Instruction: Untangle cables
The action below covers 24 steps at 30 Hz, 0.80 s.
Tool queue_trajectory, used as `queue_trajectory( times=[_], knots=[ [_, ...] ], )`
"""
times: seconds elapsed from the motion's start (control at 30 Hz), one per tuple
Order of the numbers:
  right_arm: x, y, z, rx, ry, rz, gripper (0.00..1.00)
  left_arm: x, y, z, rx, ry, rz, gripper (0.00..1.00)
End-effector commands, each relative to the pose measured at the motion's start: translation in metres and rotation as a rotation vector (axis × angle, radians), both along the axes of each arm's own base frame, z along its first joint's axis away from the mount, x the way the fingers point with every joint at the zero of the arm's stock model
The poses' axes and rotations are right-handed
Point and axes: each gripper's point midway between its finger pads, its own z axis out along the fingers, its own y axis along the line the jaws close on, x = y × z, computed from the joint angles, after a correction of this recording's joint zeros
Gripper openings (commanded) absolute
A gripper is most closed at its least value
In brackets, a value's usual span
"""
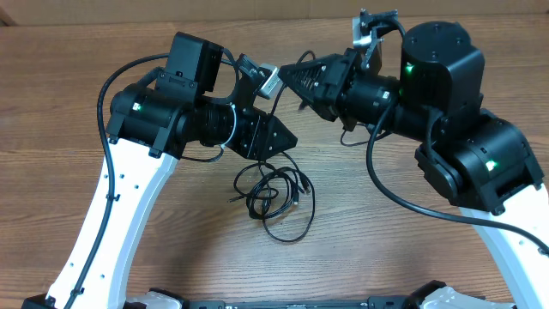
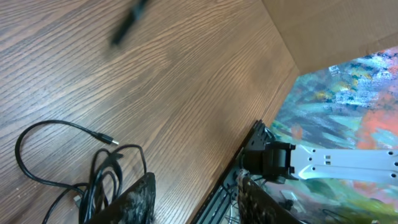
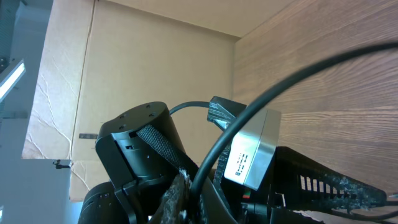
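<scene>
Cables (image 1: pixel 260 202) bunched together, crossings unclear (plugs tiny), table (image 1: pixel 386 249) beneath.

Wood-grain table (image 1: pixel 403 249), thin black rubbery cables (image 1: pixel 276 196)

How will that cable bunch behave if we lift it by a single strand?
Probably floppy: the cables hang in loose curved loops above the table, so they should sag and trail. Likely light, since the cords look thin. Loops overlap beside the free plug, so one strand may drag the whole bunch.

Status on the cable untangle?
Left pincer open, right pincer shut on a cable. Bunch hangs above table. Held cable crosses right pincer's view.
</scene>
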Motion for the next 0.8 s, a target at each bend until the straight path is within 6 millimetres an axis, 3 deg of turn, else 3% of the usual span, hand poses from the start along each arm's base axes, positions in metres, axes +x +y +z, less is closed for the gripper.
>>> queue_trajectory(
  times=[0.0,0.13,0.2,0.3,0.33,0.47,0.77],
  knots=[
    [0.002,-0.003,0.005,0.010,-0.011,-0.009,0.04,-0.001,0.001,-0.003,0.013,0.003,0.002,0.44],
    [0.006,-0.005,0.004,0.000,-0.017,-0.036,0.04,-0.003,0.002,-0.004,0.018,0.011,0.000,0.49],
    [0.009,-0.007,0.003,-0.007,-0.023,-0.052,0.04,-0.003,0.002,-0.004,0.019,0.014,0.000,0.57],
    [0.013,-0.009,0.001,-0.016,-0.022,-0.072,0.04,-0.004,0.001,-0.004,0.013,0.019,-0.004,0.84],
    [0.014,-0.009,0.000,-0.021,-0.022,-0.079,0.04,-0.005,0.000,-0.003,0.007,0.020,-0.007,0.86],
    [0.017,-0.010,-0.005,-0.034,-0.009,-0.092,0.04,-0.007,-0.001,-0.001,-0.006,0.020,-0.022,0.83],
    [0.020,-0.008,-0.008,-0.035,0.001,-0.089,0.04,-0.007,-0.001,-0.002,-0.002,0.005,-0.037,0.56]
  ],
)
